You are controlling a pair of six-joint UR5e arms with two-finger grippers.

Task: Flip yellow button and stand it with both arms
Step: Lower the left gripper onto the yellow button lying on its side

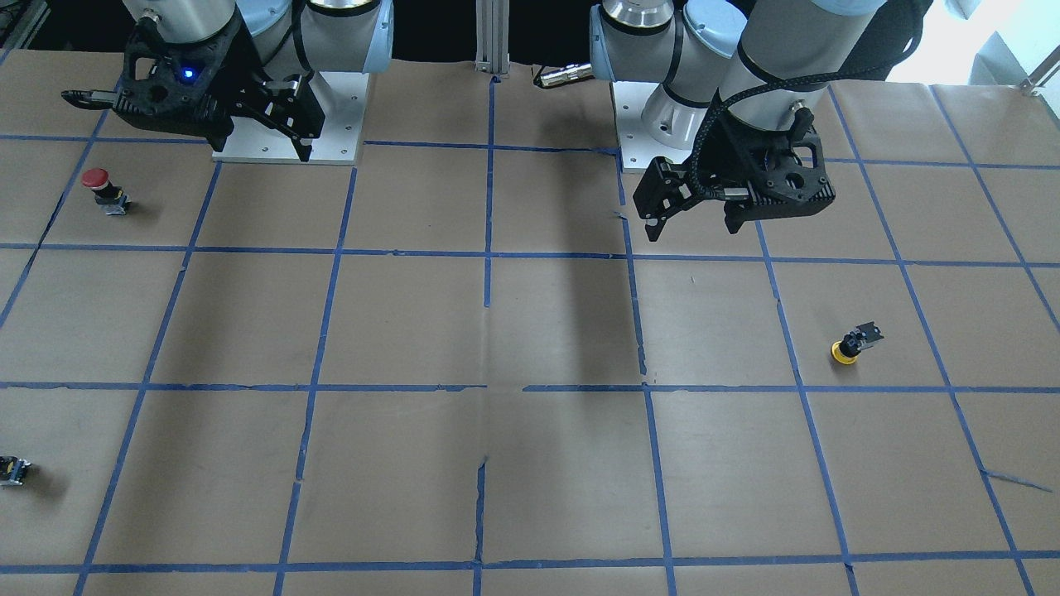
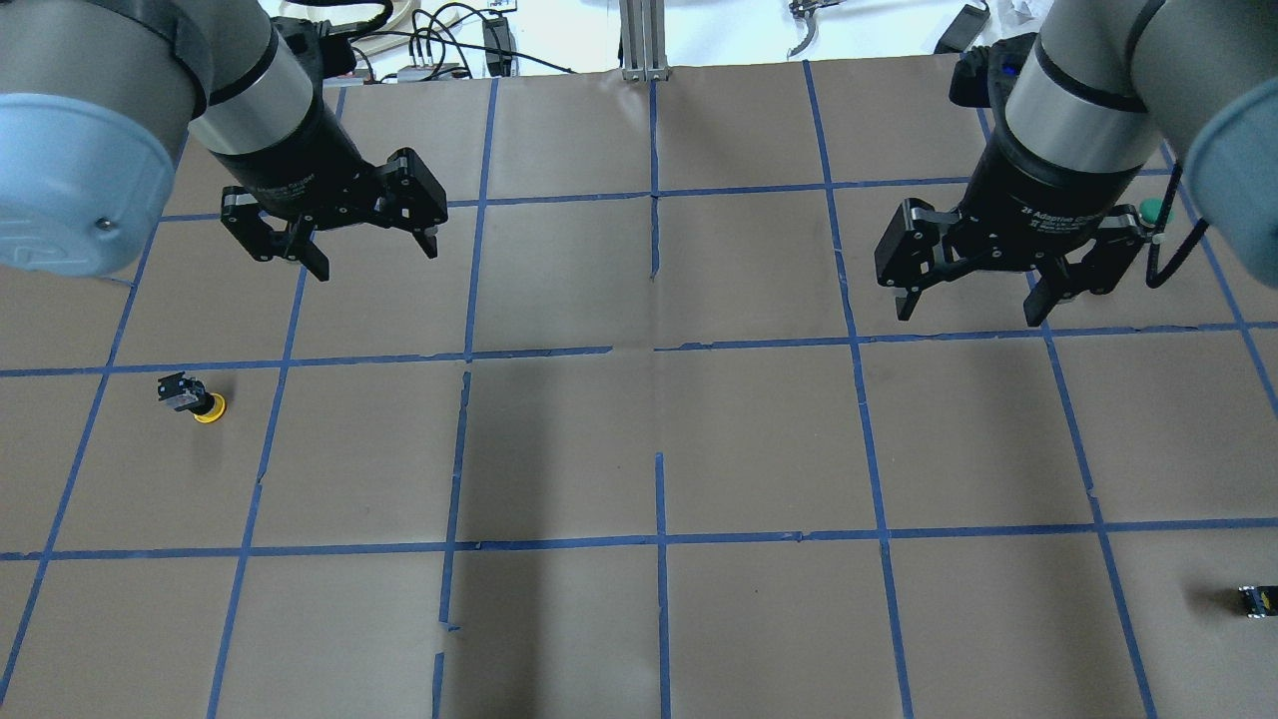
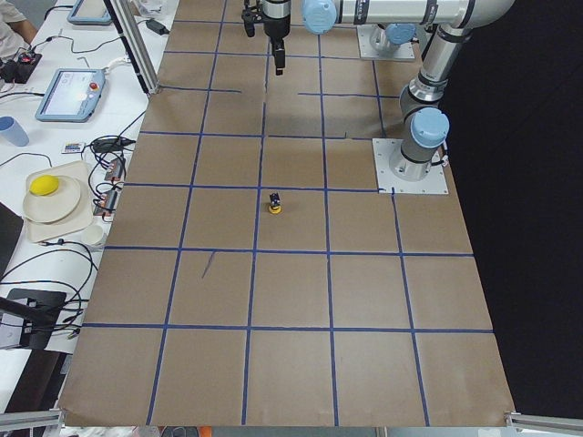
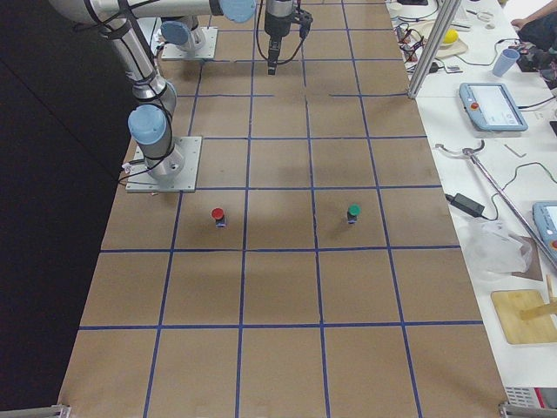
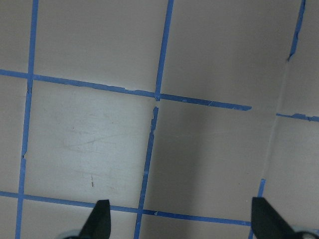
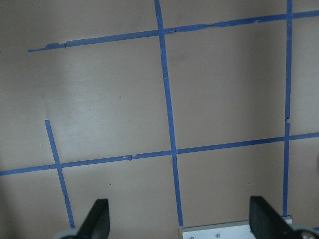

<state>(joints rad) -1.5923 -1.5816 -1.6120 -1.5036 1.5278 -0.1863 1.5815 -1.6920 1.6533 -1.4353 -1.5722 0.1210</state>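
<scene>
Left jaws and right jaws wide, empty, above tabletop (image 2: 759, 439). Yellow button (image 2: 193, 397) lies tipped over, my left side, well apart from both. Risk: an off-centre pinch could roll the round cap away.

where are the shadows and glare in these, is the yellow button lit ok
Front-facing: a broad dark shadow band runs down the middle of the table, and the top right corner is blown out white. Overhead: the yellow button sits in even light, outside that band.

Robotics lab. Paper-covered table (image 3: 291, 364), blue tape grid (image 3: 273, 328); left arm (image 2: 250, 90) and right arm (image 2: 1078, 90) bolted to base plates (image 3: 387, 182); teach pendant (image 3: 71, 94), cables (image 3: 111, 143) on side bench (image 3: 46, 132).
</scene>
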